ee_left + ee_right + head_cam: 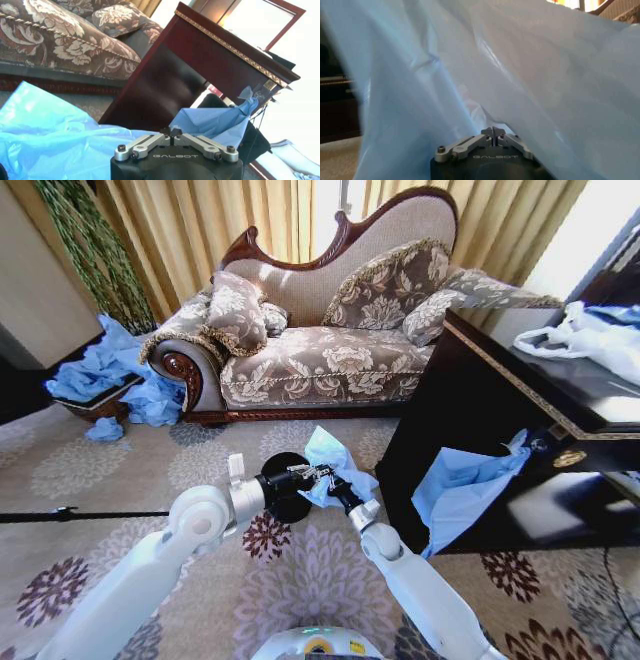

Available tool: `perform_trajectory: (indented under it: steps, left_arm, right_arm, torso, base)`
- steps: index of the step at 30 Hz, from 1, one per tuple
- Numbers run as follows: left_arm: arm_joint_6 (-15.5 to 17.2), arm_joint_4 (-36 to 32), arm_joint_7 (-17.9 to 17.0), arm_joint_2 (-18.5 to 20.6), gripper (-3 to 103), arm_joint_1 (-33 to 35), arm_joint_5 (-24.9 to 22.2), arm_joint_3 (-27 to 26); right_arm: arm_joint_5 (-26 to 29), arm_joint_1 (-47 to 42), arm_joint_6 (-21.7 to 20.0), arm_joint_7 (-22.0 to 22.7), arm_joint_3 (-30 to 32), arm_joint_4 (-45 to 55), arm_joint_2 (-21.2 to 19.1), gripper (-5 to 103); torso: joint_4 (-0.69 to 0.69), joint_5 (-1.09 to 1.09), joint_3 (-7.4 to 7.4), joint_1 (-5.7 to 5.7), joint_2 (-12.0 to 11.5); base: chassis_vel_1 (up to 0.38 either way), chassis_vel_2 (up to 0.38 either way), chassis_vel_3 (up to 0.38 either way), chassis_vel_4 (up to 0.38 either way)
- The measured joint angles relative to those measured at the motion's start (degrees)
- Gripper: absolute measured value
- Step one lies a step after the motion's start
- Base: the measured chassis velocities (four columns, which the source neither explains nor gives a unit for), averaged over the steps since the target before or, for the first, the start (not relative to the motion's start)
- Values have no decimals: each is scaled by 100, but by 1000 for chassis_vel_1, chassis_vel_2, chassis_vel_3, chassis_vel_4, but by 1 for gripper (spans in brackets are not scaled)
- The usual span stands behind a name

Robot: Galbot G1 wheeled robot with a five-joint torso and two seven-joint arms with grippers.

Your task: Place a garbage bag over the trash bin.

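Patterned carpet [120,480] carries the work; sofa [320,350] behind, dark desk [470,420] close on the robot's right with another blue bag [460,490] hanging off its front edge.

Trash bin [280,492], black and upright on the carpet, sits just ahead of both arms, its mouth largely covered by the arms and plastic. Judged: open carpet on the sofa side and the robot's left, but little room toward the desk.

Garbage bag [335,465] is bunched above the bin's right rim, rising up and away toward the sofa; not yet spread over the mouth.

Right claw [335,490] clenched, fingertips together, on a fold of the bag; film drapes all round it in its wrist view [470,67].

Left claw [300,473] at the bin's top, fingertips closed together. Bag [55,138] lies just beside it; whether any film is pinched, cannot tell.

Judged: the move turns on getting the bag's opening down over the rim directly beneath the two claws.
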Motion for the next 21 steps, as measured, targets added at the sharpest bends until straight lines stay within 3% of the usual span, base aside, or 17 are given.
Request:
perform_trajectory:
  steps: [12,21]
  left_arm:
    - [-25,-56,151,-5,0,186,138,-4]
    - [-378,-12,71,-61,0,57,92,-224]
  right_arm:
    - [262,611,-200,279,-104,142,30,0]
    - [362,1117,-288,462,-372,41,107,0]
  torso:
    - [0,0,0,0,0]
    - [0,0,0,0,0]
  base:
    - [0,0,0,0]
    - [0,0,0,0]
